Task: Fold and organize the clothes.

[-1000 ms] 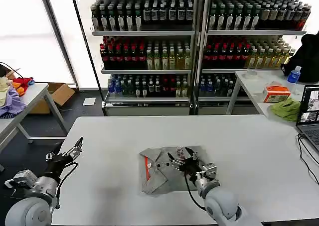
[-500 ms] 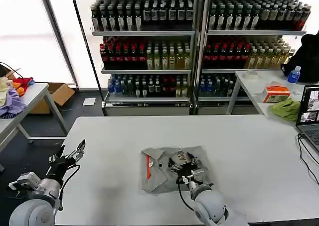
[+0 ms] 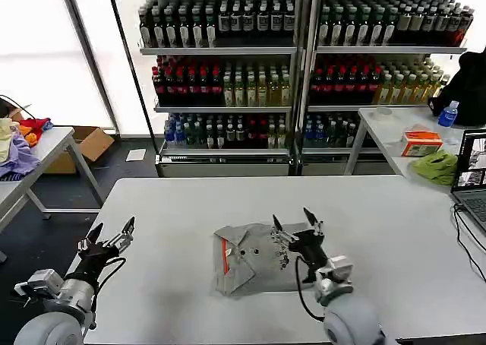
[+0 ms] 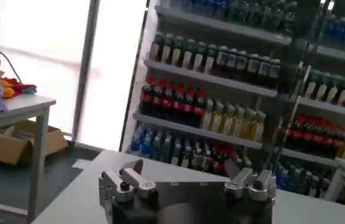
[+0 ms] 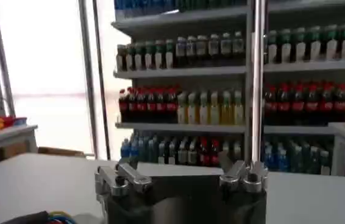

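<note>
The folded grey cotton shirt [image 3: 250, 257] is released beneath the spread right gripper [image 3: 295, 226]; withdrawing that gripper to the right seems next. The left gripper [image 3: 112, 231] is held open, idle.

The right gripper [image 3: 296, 225] is hovering with its fingers [image 3: 310, 216] spread wide and empty, tips pointing up and away from the robot's body; its wrist and rounded forearm are trailing back behind the fingers; the left gripper [image 3: 112, 233] is sitting off to the left, fingers [image 3: 127, 226] likewise parted, tilted upward, holding nothing between them.
</note>
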You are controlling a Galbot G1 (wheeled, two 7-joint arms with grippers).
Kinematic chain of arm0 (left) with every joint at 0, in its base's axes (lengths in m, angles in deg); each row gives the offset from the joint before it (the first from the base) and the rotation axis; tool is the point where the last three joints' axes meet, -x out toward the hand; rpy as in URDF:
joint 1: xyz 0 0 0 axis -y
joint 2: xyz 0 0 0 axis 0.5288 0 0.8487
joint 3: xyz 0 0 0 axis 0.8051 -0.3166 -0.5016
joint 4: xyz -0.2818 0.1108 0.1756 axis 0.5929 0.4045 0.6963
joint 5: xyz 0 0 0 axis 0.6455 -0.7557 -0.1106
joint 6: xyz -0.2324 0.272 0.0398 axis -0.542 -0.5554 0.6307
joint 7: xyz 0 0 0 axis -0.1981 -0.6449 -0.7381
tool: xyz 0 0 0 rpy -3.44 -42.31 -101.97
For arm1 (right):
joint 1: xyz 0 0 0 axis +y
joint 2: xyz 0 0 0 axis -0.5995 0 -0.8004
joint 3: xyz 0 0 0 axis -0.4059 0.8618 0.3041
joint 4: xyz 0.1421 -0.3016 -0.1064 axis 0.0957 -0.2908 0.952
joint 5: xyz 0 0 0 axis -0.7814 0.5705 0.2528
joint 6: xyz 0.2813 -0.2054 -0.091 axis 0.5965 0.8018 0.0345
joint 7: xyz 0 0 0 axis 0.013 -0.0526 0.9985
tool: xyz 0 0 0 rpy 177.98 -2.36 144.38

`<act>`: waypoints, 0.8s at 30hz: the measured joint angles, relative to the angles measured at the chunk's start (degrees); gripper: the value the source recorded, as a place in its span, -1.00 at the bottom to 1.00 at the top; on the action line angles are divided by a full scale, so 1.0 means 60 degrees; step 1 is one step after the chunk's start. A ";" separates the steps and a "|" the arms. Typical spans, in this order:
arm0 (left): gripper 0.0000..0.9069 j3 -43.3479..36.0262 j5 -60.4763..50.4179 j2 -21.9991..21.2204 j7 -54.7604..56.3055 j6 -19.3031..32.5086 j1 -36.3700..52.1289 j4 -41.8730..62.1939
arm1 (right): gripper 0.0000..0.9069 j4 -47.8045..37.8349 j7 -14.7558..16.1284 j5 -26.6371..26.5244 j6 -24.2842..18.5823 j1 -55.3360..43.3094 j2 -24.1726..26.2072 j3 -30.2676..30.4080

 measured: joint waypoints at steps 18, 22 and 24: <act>1.00 -0.0148 -0.0394 -0.0094 -0.0166 0.0292 -0.1129 -0.0744 | 1.00 0.0609 0.1451 -0.0612 -0.2687 0.4149 -0.0231 -0.3986; 1.00 -0.0152 -0.0430 -0.0130 -0.0203 0.0335 -0.1267 -0.0817 | 1.00 0.0490 0.1592 -0.0696 -0.2884 0.4443 -0.0284 -0.4289; 1.00 -0.0153 -0.0446 -0.0159 -0.0220 0.0365 -0.1328 -0.0842 | 1.00 0.0424 0.1634 -0.0747 -0.2978 0.4580 -0.0284 -0.4405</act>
